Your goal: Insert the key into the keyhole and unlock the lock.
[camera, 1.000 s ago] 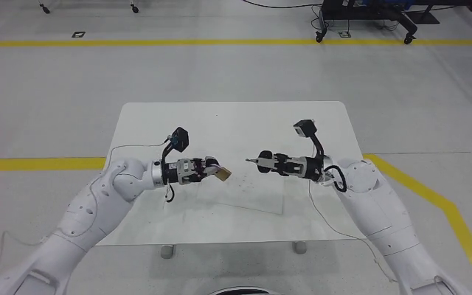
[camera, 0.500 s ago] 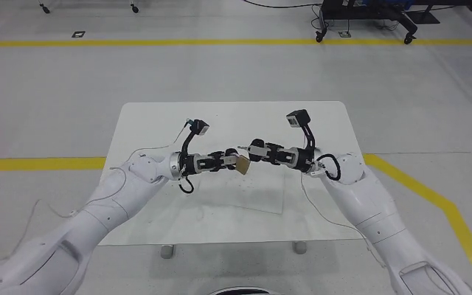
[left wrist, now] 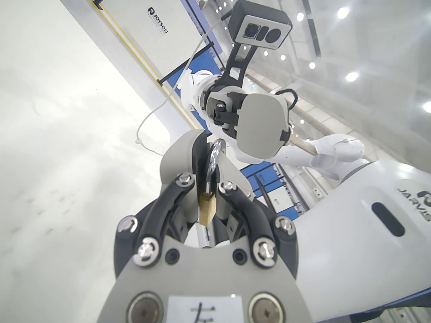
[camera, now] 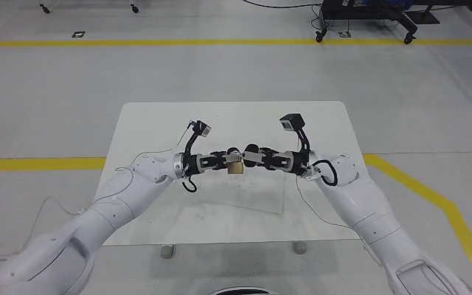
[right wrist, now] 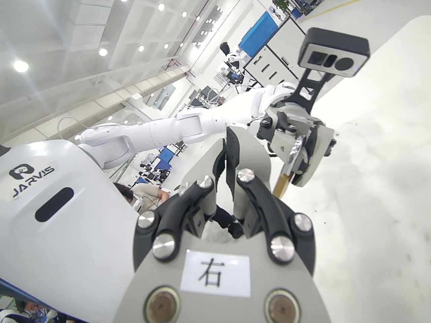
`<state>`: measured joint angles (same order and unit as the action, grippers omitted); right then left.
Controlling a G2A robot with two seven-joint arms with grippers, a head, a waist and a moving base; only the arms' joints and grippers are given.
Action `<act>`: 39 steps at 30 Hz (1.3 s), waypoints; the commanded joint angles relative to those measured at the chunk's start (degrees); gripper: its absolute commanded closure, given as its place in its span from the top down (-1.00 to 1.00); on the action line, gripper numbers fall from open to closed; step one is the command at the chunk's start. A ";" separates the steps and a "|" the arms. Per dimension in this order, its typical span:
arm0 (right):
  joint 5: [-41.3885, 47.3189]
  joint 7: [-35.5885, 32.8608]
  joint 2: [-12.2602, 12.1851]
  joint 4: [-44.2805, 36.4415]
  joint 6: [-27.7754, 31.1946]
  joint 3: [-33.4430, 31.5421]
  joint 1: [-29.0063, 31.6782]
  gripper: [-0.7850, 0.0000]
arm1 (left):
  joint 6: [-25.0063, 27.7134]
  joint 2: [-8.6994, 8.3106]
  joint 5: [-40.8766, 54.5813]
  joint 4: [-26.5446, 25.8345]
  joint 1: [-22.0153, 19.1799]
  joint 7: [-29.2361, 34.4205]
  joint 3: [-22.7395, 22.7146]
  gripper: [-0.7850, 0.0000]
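Above white table point(camera: 147, 125), yellow-lined grey floor point(camera: 74, 74) around: left jaws clamp padlock point(camera: 235, 168); right jaws closed, just beside

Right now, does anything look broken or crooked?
Nothing stands out. The left hand grips the padlock by its shackle above the table, and the right hand sits close beside it.

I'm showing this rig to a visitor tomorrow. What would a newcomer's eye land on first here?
Most likely the left claw and the right claw, facing each other tip to tip above the middle of the white table. Between them hangs a small brass padlock, gripped by its shackle in the left claw.
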<state>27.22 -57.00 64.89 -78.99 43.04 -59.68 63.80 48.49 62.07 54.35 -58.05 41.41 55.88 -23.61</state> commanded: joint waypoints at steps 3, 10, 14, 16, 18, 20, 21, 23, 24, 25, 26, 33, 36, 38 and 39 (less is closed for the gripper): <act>3.75 -1.19 -0.36 -1.43 2.53 -1.54 1.45 -1.00 | -10.93 0.74 15.83 1.44 1.36 10.86 -3.36 -1.00; 8.52 -3.01 -1.25 -4.08 1.22 -3.85 3.45 -1.00 | -13.44 2.04 17.88 5.65 0.95 13.38 -7.38 -1.00; 8.52 -3.01 -1.25 -4.08 1.22 -3.85 3.45 -1.00 | -13.44 2.04 17.88 5.65 0.95 13.38 -7.38 -1.00; 8.52 -3.01 -1.25 -4.08 1.22 -3.85 3.45 -1.00 | -13.44 2.04 17.88 5.65 0.95 13.38 -7.38 -1.00; 8.52 -3.01 -1.25 -4.08 1.22 -3.85 3.45 -1.00 | -13.44 2.04 17.88 5.65 0.95 13.38 -7.38 -1.00; 8.52 -3.01 -1.25 -4.08 1.22 -3.85 3.45 -1.00 | -13.44 2.04 17.88 5.65 0.95 13.38 -7.38 -1.00; 8.07 -2.24 -1.23 -4.17 0.69 -3.90 3.56 -1.00 | -13.44 2.04 17.88 5.65 0.95 13.38 -7.38 -1.00; 4.48 0.91 -1.14 -4.75 0.09 -4.10 3.68 -1.00 | -14.55 2.23 19.69 4.30 1.95 11.06 -8.04 -1.00; 2.08 3.25 -1.07 -5.06 0.34 -4.30 3.90 -1.00 | -14.83 2.52 22.73 2.97 2.91 8.96 -9.00 -1.00; -0.58 6.18 -0.96 -5.54 0.96 -4.60 4.27 -1.00 | -15.38 2.96 27.30 1.30 4.28 7.16 -9.98 -1.00; -3.51 10.26 -0.79 -5.95 1.91 -5.06 4.92 -1.00 | -18.23 3.69 35.41 -1.25 6.37 5.60 -10.97 -1.00; -26.97 34.54 0.59 -12.03 1.54 -6.27 10.22 -1.00 | -17.88 8.18 40.92 2.20 5.87 -1.08 -10.73 -1.00; -37.39 44.34 1.18 -15.02 -1.24 -6.82 12.76 -1.00 | -14.66 9.69 36.77 5.51 4.06 -0.58 -10.32 -1.00; -45.39 50.89 1.58 -16.82 -4.91 -7.13 14.06 -1.00 | -10.15 10.55 31.62 7.97 2.95 -0.21 -9.74 -1.00; -49.70 53.56 1.79 -17.66 -7.12 -6.78 14.74 -1.00 | -9.27 11.06 30.67 8.18 2.97 -0.42 -9.49 -1.00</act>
<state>-17.06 -6.92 66.52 -95.92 38.20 -66.72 77.99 37.55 72.68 86.93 -50.30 44.42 55.62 -33.38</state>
